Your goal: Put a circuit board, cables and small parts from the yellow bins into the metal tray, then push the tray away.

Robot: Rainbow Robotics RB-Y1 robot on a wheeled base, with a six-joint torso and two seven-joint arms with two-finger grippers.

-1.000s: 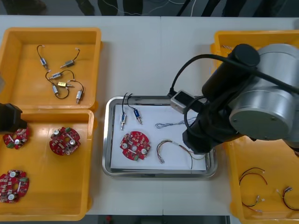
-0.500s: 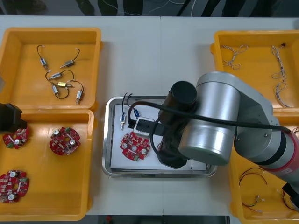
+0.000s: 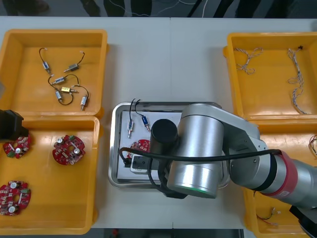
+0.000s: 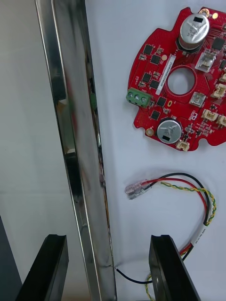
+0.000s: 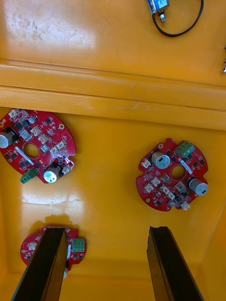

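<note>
Looking down from the front, the right arm [image 3: 198,158] lies across the metal tray [image 3: 115,148], which sits on the bench [image 3: 163,59] between the yellow bins [image 3: 54,29]. Two small metal parts [image 3: 130,130] and an edge of a circuit board [image 3: 140,145] show beside the arm, so the tray looks loaded and the push seems to be the step in hand. The left arm [image 3: 9,125] waits over the near bin on its own side. The right arm seems to reach in near the middle of the tray's long side. A shove from there should slide the tray straight instead of swinging it round against a bin.

Through the right wrist camera, the right pincer [image 4: 108,240] is released, its fingers [image 4: 54,268] standing either side of the tray's shiny wall. One is over bare bench, the other inside over the white floor. The red and yellow cable [image 4: 136,190] lies just beside the inner finger, with a thin black lead running close to it. Clenching or dropping here could nip that lead against the wall, or drag the cable out of the tray. The circuit board lies further in, apart from both fingers.

Through the left wrist camera, the left pincer [image 5: 106,235] is released and grasps nothing, above three boards [image 5: 172,174] in its bin. It poses little risk unless it sinks.
</note>
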